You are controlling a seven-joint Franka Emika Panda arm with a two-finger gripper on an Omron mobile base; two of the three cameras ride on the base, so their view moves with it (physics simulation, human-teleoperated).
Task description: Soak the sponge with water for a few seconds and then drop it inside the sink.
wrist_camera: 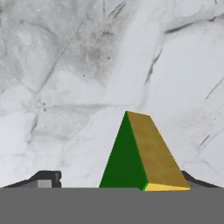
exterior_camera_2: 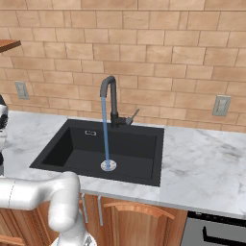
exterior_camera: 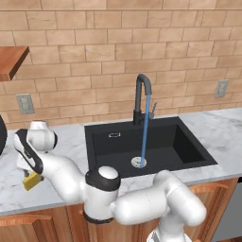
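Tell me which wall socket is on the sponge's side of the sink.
The socket left of the tap, below the wooden shelf; the other hangs right.

Glossy white rounded arm (exterior_camera: 142,203) segments, joined by dark grey rings; bulbous elbows; small dark finger tips (wrist_camera: 46,178).

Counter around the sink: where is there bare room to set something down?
The marble right of the sink, out to the wall outlet, is bare and broad. A narrow strip runs behind the tap. Left of the sink is crowded by the arm and the sponge.
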